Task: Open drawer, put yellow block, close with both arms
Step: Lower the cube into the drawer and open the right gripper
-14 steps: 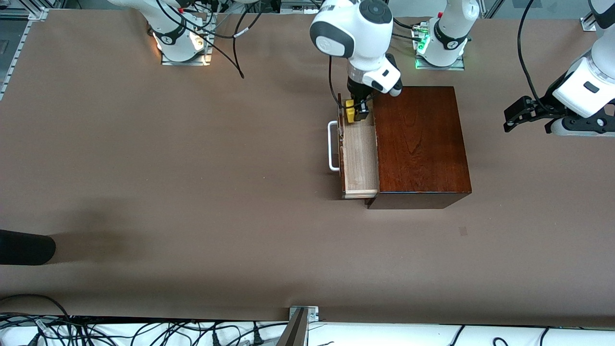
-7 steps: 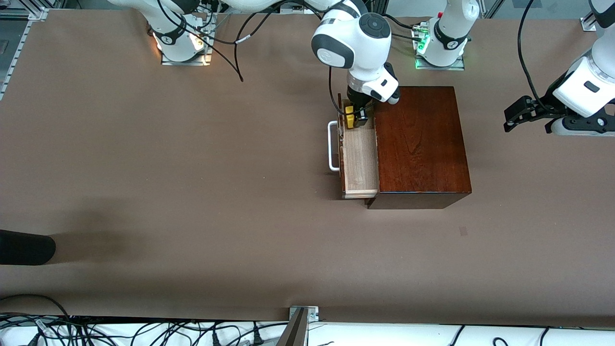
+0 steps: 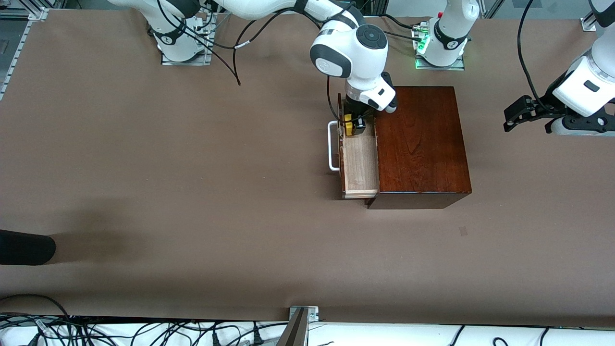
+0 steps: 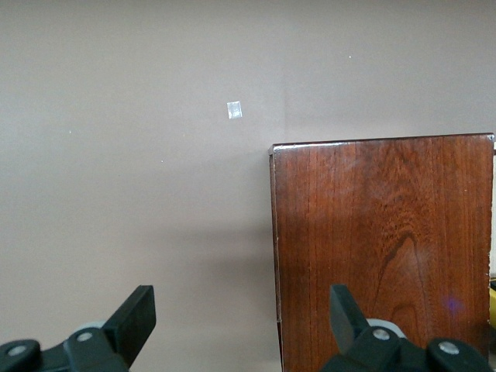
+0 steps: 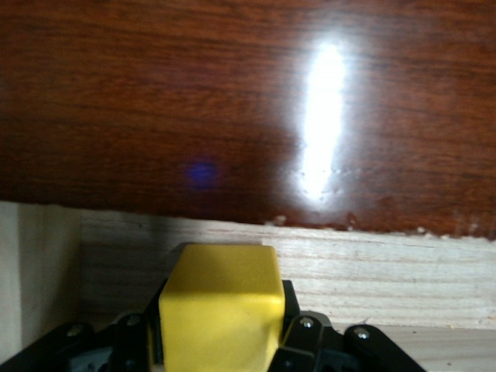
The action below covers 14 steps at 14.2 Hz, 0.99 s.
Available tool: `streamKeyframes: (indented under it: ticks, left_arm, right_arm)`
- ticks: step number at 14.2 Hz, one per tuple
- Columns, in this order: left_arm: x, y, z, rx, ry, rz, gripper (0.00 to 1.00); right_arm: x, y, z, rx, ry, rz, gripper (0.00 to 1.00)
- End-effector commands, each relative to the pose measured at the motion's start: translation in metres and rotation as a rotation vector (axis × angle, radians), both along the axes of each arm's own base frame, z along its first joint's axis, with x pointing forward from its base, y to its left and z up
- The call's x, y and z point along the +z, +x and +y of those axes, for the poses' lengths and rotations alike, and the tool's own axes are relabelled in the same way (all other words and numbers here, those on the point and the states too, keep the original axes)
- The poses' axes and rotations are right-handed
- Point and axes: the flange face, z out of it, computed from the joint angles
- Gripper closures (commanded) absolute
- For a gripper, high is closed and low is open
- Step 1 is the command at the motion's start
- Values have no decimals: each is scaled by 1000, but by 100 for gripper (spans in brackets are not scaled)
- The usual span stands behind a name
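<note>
- Brown matting is covering the bench [image 3: 192, 192], and the dark wooden box [image 3: 420, 144] is sitting on it toward the left arm's end, its drawer [image 3: 359, 166] pulled out so the pale wood floor is showing.
- Over the last second the right hand [image 3: 354, 126] has been sliding along the open drawer toward the front camera and sinking lower, so it is now hanging over the drawer's floor just beside the box's front edge.
- That right hand is staying clamped on the yellow block [image 3: 349, 124]; the right wrist view is showing the cube [image 5: 219, 306] pinched between the black fingers [image 5: 306, 341] with the drawer's light wood just beneath.
- This is suggesting that the placing step is nearly done: the block is probably low enough to be let go, though it is not yet resting on the drawer floor as far as can be seen.
- The white handle [image 3: 332, 146] is sticking out untouched, ready for the closing push.
- Meanwhile the left hand [image 3: 516, 115] is waiting in the air at the left arm's end, its fingers [image 4: 133, 318] standing wide apart and holding nothing.
</note>
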Motion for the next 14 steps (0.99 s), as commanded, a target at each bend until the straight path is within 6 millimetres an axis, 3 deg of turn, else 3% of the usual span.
streamKeyframes:
  ticks: [1,7,8,9,14]
  left_arm:
    - [12,-3,-1,-1,-22,-5,0]
    - [11,-4,-4,-4,-23,7,0]
    - [11,-4,-4,-4,-23,7,0]
    - [11,-4,-3,-2,-23,7,0]
    - [10,-3,-3,-2,-23,9,0]
  right_arm:
    - [-3,7,2,-28,-1,-19,86]
    - [-8,10,-3,-33,-21,-20,78]
    - [-9,12,-4,-35,-26,-22,62]
    - [-10,12,-4,-35,-26,-22,1]
    - [3,19,-6,-52,-11,-44,0]
